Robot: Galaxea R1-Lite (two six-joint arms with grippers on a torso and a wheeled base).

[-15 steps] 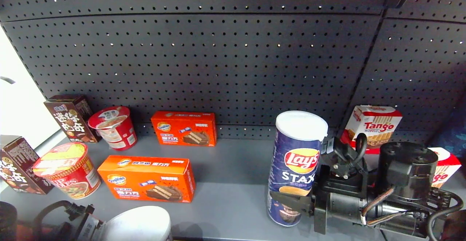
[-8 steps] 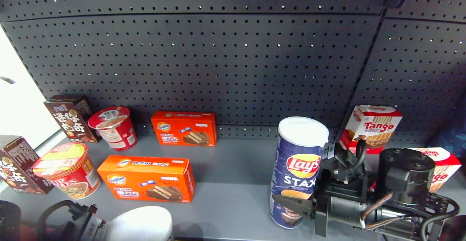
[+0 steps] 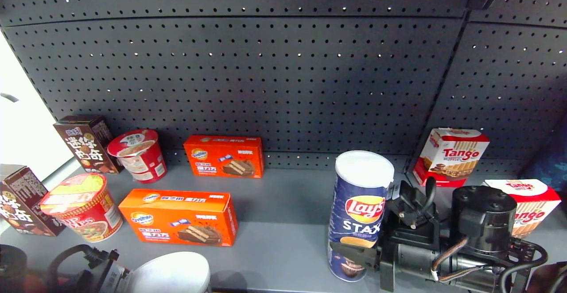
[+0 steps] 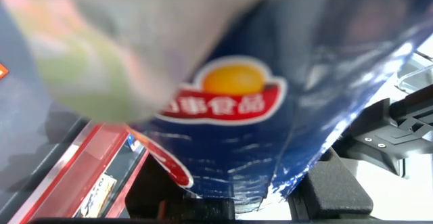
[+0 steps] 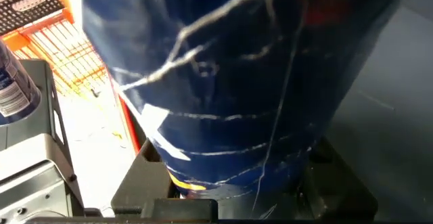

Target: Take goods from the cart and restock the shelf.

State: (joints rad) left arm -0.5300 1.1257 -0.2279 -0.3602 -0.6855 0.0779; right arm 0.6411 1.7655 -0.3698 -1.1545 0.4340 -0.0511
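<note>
Chips can [image 3: 361, 213], blue body, white lid: stood upright with a slight lean at 5 o'clock in the head view, near the front edge of the shelf [image 3: 283, 204]. Whether its base is touching the shelf board cannot be told.

It is flanked low on the body by the right gripper [image 3: 354, 253], which enters from 3 o'clock. The jaws are opening at the can's sides, and one finger is seen across the lower front of the can.

A second chips can [image 4: 270, 116], also blue, is gripped by the left gripper [image 4: 237, 207], jaws closed on its body. Its white lid is seen at 7 o'clock in the head view.

Taken from the first can:
- 2 o'clock: wafer box [image 3: 452, 156] against the pegboard back panel [image 3: 266, 71].
- 3 o'clock: second wafer box [image 3: 527, 206], partly hidden behind the right arm.
- 10 o'clock: orange cake box [image 3: 223, 156] at the back.
- 9 o'clock: second orange cake box [image 3: 177, 217], further forward, well apart.
- Far out at 9 to 10 o'clock: small red noodle cup [image 3: 138, 155], large noodle cup [image 3: 82, 206], brown box [image 3: 87, 142], second brown box [image 3: 20, 200].
</note>
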